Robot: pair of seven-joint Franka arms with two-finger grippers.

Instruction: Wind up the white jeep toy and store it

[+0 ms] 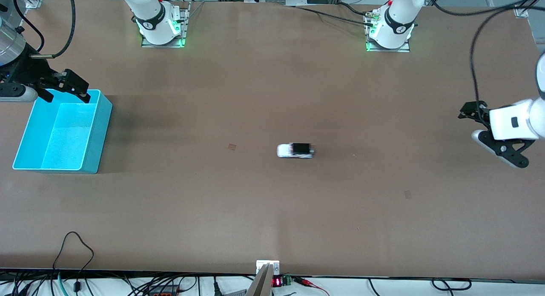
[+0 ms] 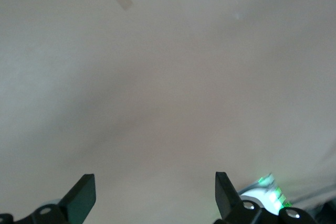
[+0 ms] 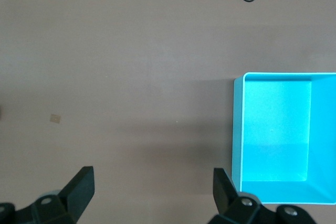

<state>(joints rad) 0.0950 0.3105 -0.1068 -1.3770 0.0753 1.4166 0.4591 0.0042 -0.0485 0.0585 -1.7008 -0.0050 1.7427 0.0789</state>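
Right gripper (image 1: 68, 88) spread wide, upper left over cyan bin (image 1: 96, 134), left gripper (image 1: 470, 113) likewise spread, right edge, white jeep toy (image 1: 295, 150) mid-frame on table (image 1: 272, 211).

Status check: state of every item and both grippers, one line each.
white jeep toy: on its wheels on the bare table, mid-table, untouched.
cyan bin: upright at the right arm's end, open top, nothing inside.
right gripper: open, holding nothing, over the bin's rim nearest the bases.
left gripper: open, holding nothing, over the table at the left arm's end.
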